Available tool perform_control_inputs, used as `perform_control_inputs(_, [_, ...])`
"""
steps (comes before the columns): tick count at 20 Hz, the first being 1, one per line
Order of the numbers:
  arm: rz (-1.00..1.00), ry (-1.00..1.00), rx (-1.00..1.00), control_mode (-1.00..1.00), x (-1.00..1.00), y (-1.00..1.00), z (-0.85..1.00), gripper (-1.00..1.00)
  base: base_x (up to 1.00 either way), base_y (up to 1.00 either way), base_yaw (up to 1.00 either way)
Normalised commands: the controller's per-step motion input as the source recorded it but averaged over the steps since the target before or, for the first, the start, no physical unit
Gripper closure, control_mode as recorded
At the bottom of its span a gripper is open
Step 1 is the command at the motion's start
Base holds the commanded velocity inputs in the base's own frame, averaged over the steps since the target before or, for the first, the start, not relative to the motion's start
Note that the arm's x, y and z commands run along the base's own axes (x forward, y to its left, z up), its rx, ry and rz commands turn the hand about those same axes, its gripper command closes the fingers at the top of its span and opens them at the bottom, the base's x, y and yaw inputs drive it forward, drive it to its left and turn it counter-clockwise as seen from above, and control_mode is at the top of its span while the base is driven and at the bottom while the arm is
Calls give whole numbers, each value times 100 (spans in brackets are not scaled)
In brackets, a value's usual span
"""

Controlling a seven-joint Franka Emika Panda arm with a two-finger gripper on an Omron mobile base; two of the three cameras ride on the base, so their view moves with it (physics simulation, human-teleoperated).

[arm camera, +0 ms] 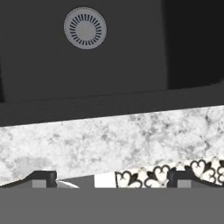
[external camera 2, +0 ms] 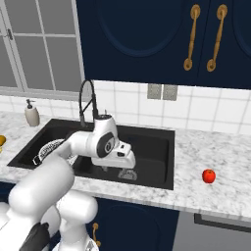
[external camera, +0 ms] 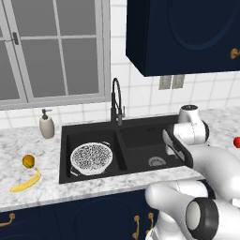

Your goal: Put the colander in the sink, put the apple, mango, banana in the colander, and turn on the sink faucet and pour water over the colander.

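The black double sink (external camera: pixel 136 136) takes up the middle of the marble counter (external camera: pixel 28 140), and the white colander (external camera: pixel 91 158) already sits in its left basin, so step one looks done. The faucet (external camera: pixel 116 101) rises at twelve o'clock behind the divider, well placed to reach either basin. The gripper (arm camera: pixel 111 177) hangs above the sink's front edge by the right basin, jaws wide apart, nothing held. Banana (external camera: pixel 26 182) and mango (external camera: pixel 28 161) wait at nine o'clock on the counter; the apple (external camera 2: pixel 209 176) sits alone at three o'clock.
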Motion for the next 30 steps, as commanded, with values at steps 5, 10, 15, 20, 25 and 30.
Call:
perform_control_inputs(5, [0, -13, 0, -100, 0, -100, 10, -100, 0, 0, 0])
perform_control_inputs(10, [0, -7, 0, -100, -2, -100, 16, -100, 0, 0, 0])
perform_control_inputs(15, [0, 0, 0, -100, 3, -91, 25, -100, 0, 0, 0])
perform_control_inputs(20, [-3, 1, 0, -100, 5, -92, 21, -100, 0, 0, 0])
perform_control_inputs(25, [-13, 0, 0, -100, 19, -84, 2, -100, 0, 0, 0])
perform_control_inputs(30, [-17, 0, 0, -100, 40, -63, 0, -100, 0, 0, 0])
